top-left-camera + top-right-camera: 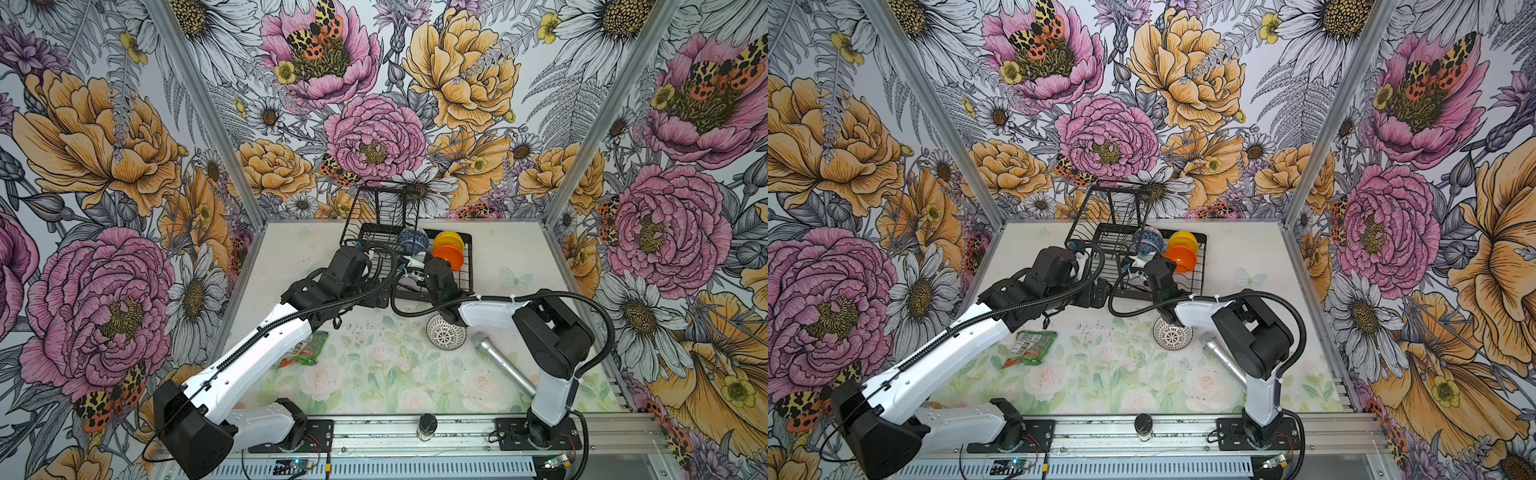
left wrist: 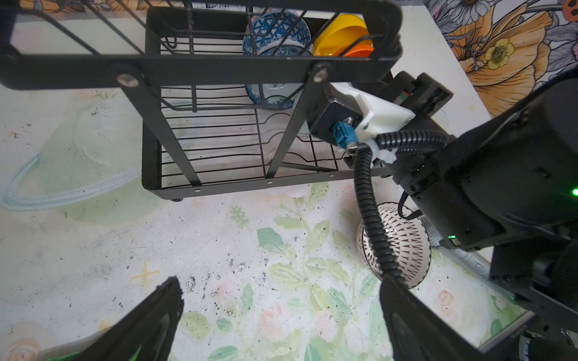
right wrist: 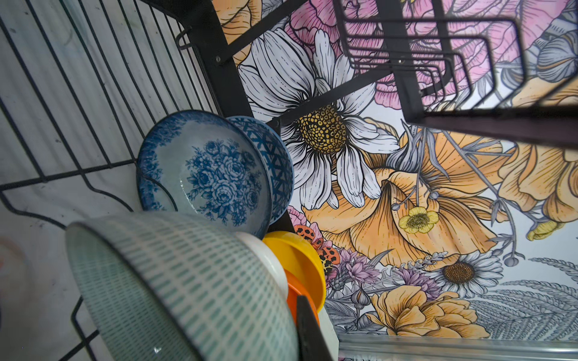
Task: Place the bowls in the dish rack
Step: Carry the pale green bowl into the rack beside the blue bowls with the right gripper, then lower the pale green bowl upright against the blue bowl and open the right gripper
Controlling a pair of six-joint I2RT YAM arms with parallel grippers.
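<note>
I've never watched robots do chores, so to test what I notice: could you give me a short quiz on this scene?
1. True or false: the lattice bowl already sits in the dish rack.
2. Which bowl is the right gripper shut on? A orange, B mint green bowl, C yellow.
3. Fill in: the left gripper hovers over the table with jaws ___.
Key: 1 false, it rests on the table; 2 B; 3 open.

1. We are getting bright, even light in both top views, shadows soft.
2. We are seeing the left fingers (image 2: 150, 322) blurring, dark.
3. We are finding the mint bowl (image 3: 175, 281) beside the right finger (image 3: 309, 331) soft, the wallpaper (image 3: 406, 203) beyond crisp.
4. The dish rack (image 2: 200, 67) rail ahead of the left fingers is straight.
</note>
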